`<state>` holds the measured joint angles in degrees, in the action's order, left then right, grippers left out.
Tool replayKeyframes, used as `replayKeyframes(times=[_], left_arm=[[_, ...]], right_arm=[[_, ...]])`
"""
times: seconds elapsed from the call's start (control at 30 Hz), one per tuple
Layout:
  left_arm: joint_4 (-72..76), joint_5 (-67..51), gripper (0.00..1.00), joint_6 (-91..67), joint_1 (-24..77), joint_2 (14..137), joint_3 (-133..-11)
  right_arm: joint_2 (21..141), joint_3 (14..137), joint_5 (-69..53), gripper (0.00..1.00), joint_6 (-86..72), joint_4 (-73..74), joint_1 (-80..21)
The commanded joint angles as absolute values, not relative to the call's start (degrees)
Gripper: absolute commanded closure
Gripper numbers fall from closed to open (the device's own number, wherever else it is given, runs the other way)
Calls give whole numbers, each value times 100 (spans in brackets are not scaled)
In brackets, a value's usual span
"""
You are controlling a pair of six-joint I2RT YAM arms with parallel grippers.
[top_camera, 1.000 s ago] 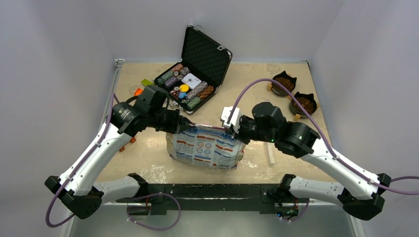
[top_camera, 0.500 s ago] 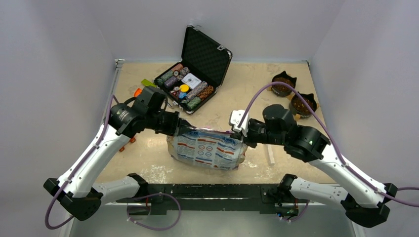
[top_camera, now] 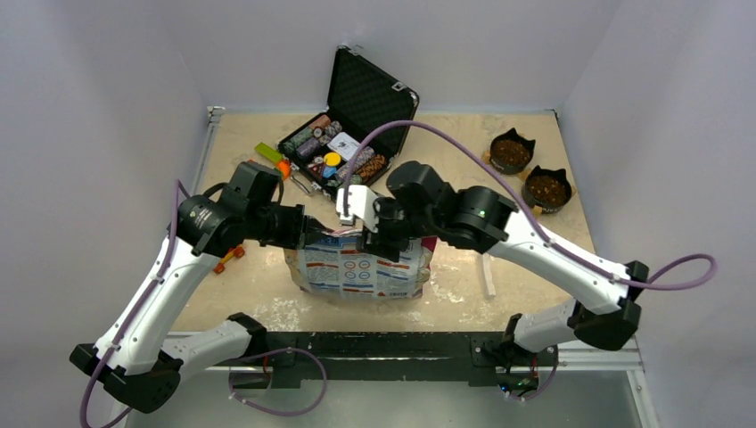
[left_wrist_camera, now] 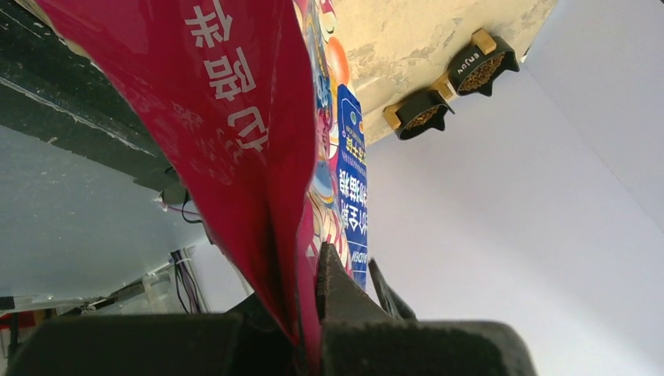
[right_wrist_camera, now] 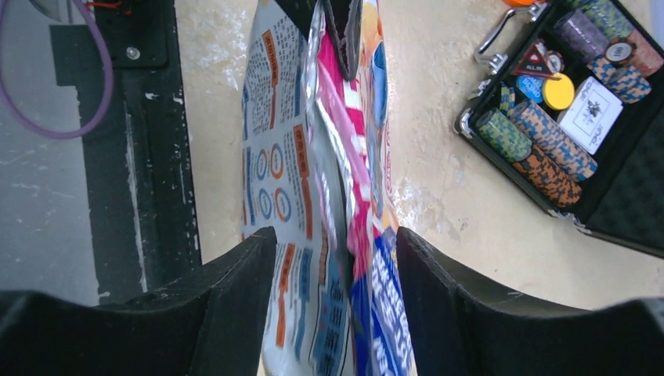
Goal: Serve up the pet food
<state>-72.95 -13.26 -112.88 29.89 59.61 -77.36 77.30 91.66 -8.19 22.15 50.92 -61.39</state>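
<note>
The pet food bag (top_camera: 359, 267), printed white and blue with a pink edge, stands on the table in front of the arms. My left gripper (top_camera: 300, 228) is shut on its top left corner; in the left wrist view the pink film (left_wrist_camera: 235, 117) is pinched in the left gripper (left_wrist_camera: 307, 270). My right gripper (top_camera: 378, 239) hangs open over the middle of the bag's top. Its fingers (right_wrist_camera: 235, 298) stand on either side of the bag's top edge (right_wrist_camera: 329, 157), apart from it. Brown pet food (top_camera: 512, 152) fills two black cat-eared bowls (top_camera: 546, 188) at the back right.
An open black case of poker chips (top_camera: 343, 156) sits behind the bag. Orange and green small items (top_camera: 272, 160) lie at the back left, another orange piece (top_camera: 234, 254) under the left arm. A white strip (top_camera: 488, 279) lies right of the bag.
The right gripper let go of the bag's right top corner, opened and swung left to the middle of the top edge. The bag and left gripper shifted slightly left.
</note>
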Motion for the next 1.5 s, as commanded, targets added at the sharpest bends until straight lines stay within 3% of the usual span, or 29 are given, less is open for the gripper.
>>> replayKeyframes(times=[0.0, 0.27, 0.33, 0.4, 0.47, 0.63, 0.77, 0.83, 1.0, 1.03, 1.17, 1.47], left_arm=[[-7028, -893, 96, -11328, 2892, 5708, -7765], [-6870, -1007, 100, -11533, 2892, 5670, -7651], [-6791, -1037, 100, -11611, 2892, 5635, -7545], [-6780, -1067, 100, -11677, 2892, 5598, -7499], [-6825, -957, 100, -11671, 2892, 5542, -7506], [-7177, -352, 66, -11698, 2887, 5362, -7367], [-7167, -166, 59, -11663, 2837, 5401, -7093], [-7034, -262, 63, -11674, 2807, 5398, -6952], [-6992, -226, 99, -11611, 2794, 5427, -7227], [-7012, -279, 100, -11581, 2797, 5445, -7328], [-7163, -688, 100, -11659, 2795, 5498, -7521], [-7040, -956, 100, -12151, 2793, 5234, -7466]], right_arm=[[8109, 9451, -647, 39, 2586, 4735, -6235], [8531, 9470, -286, 51, 2807, 4046, -6478], [8500, 9386, -183, 66, 2771, 3671, -6503], [8544, 9339, 84, 100, 2794, 3578, -6505], [8535, 9258, 508, 100, 2817, 3602, -6504], [7859, 8598, 410, 100, 2957, 3405, -6504], [7565, 8281, 302, 100, 2962, 3248, -6505], [7652, 8354, 124, 100, 3028, 3389, -6504], [7756, 8496, 24, 100, 3069, 3560, -6513], [7771, 8491, -40, 99, 3113, 3514, -6513], [8185, 8860, -449, 76, 3370, 3468, -6517], [9074, 9804, -1035, 67, 3627, 3424, -6640]])
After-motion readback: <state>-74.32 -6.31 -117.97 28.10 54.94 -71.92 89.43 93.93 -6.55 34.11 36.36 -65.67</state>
